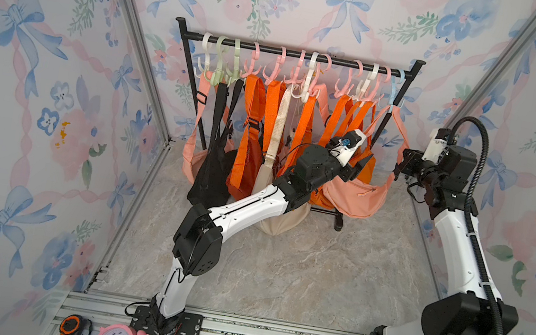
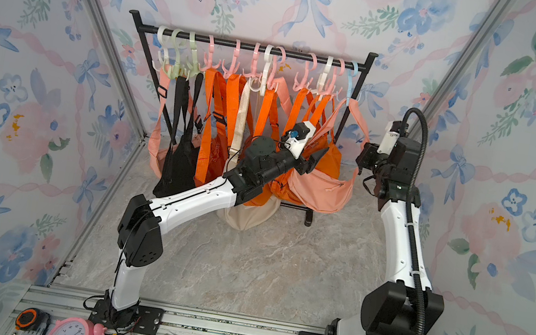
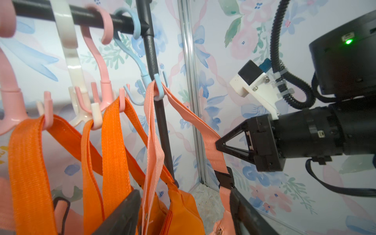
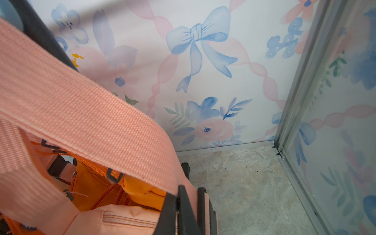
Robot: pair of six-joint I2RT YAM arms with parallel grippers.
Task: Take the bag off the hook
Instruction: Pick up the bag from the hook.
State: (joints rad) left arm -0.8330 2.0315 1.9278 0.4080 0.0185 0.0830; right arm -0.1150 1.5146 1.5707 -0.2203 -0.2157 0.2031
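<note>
Centre-right, right gripper (image 3: 218,146) pinches peach woven bag strap (image 3: 200,127); left gripper (image 3: 184,203) spread; strap not yet off pale-blue plastic hook (image 3: 157,87).

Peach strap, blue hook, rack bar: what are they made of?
Peach strap: woven webbing, probably nylon or polyester; ribbed weave visible, matte.
Blue hook: moulded plastic; smooth, slight gloss.
Rack bar: likely painted metal tube; black, fine-textured coat.

One black rail (image 1: 343,63) carries twelve hooks (image 1: 254,58): six pink, three white, two green and one blue hook (image 1: 393,90). Three peach bags (image 1: 356,197) hang below the rail.
</note>
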